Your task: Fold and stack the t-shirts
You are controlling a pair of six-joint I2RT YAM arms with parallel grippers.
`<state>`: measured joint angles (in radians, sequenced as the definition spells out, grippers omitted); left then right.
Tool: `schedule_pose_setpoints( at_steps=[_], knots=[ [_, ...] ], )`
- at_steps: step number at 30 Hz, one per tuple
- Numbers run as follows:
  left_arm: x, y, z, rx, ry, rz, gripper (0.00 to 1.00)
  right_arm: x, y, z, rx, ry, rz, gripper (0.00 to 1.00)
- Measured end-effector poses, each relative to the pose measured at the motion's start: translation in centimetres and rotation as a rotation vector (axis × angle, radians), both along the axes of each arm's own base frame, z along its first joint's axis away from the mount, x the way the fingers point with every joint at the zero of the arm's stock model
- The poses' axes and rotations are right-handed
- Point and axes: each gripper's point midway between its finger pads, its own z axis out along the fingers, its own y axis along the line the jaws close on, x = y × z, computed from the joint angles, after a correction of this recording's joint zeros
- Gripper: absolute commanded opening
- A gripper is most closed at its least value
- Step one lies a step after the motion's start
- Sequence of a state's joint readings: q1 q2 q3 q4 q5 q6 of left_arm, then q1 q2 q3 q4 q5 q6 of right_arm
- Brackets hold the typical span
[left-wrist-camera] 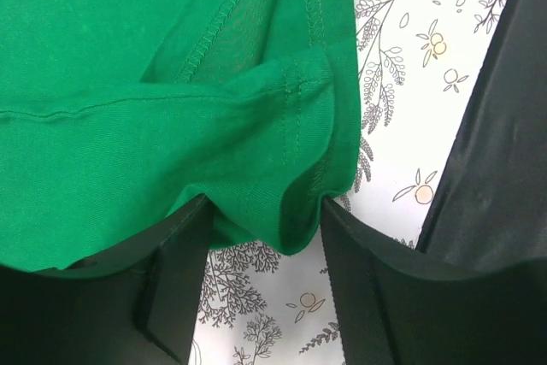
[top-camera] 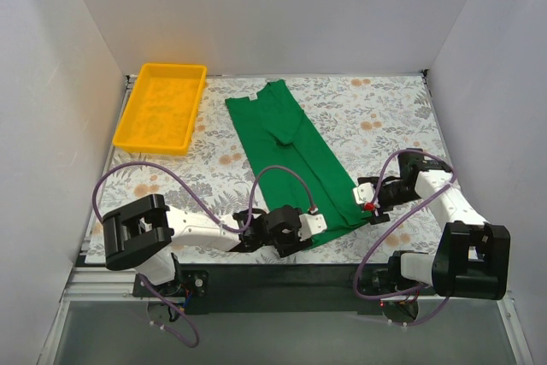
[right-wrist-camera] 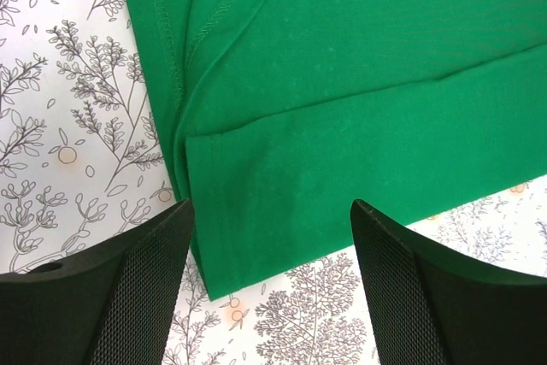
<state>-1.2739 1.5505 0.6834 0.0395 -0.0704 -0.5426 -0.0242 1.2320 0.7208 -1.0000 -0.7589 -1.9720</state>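
Note:
The green t-shirt (top-camera: 295, 147) lies folded into a long strip running from the far middle towards the near edge. My left gripper (top-camera: 313, 223) is at the strip's near left corner. In the left wrist view its jaws stand partly apart around the bunched hem (left-wrist-camera: 286, 211), which touches both fingertips (left-wrist-camera: 190, 245). My right gripper (top-camera: 367, 200) is at the near right corner, open. In the right wrist view its fingers (right-wrist-camera: 145, 271) straddle the flat folded corner (right-wrist-camera: 282, 203) without touching it.
A yellow plastic tray (top-camera: 162, 107) stands at the far left. White walls close in the table on the left, right and back. The floral tablecloth (top-camera: 385, 117) shows bare to the right of the shirt.

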Motion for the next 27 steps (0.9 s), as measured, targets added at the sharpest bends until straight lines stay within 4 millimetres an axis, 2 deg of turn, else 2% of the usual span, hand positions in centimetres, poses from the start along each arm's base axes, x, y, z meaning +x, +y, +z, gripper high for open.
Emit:
schedule_pose_setpoints(
  at_steps=[5,8,9,11,17,20,24,27],
  knots=[
    [0.0,-0.2,0.1,-0.008,-0.001,-0.006,0.44,-0.5,-0.2,-0.8,-0.013,0.032,0.000,0.77],
    [-0.4,-0.2,0.0,-0.012,0.013,-0.017,0.55,-0.9,-0.4,-1.4,-0.029,0.047,0.000,0.76],
    [-0.5,-0.1,0.0,-0.014,0.019,-0.021,0.67,-1.1,-0.5,-1.6,-0.034,0.054,0.001,0.76],
    [-0.9,0.1,0.2,-0.025,0.033,-0.028,0.73,-1.3,-0.6,-1.8,-0.040,0.060,0.001,0.76],
    [-2.2,-0.4,2.9,-0.103,0.057,-0.065,0.74,-1.4,-0.6,-1.8,-0.040,0.063,0.000,0.75],
    [-2.8,-1.0,3.4,-0.115,0.070,-0.081,0.74,-1.4,-0.6,-1.9,-0.036,0.067,-0.001,0.74],
    [-2.9,-1.9,2.7,-0.099,0.085,-0.084,0.73,-1.3,-0.8,-1.9,-0.035,0.069,-0.014,0.73],
    [-2.8,-2.2,1.0,-0.058,0.095,-0.077,0.72,-1.2,-1.0,-1.9,-0.033,0.069,-0.028,0.73]
  ],
)
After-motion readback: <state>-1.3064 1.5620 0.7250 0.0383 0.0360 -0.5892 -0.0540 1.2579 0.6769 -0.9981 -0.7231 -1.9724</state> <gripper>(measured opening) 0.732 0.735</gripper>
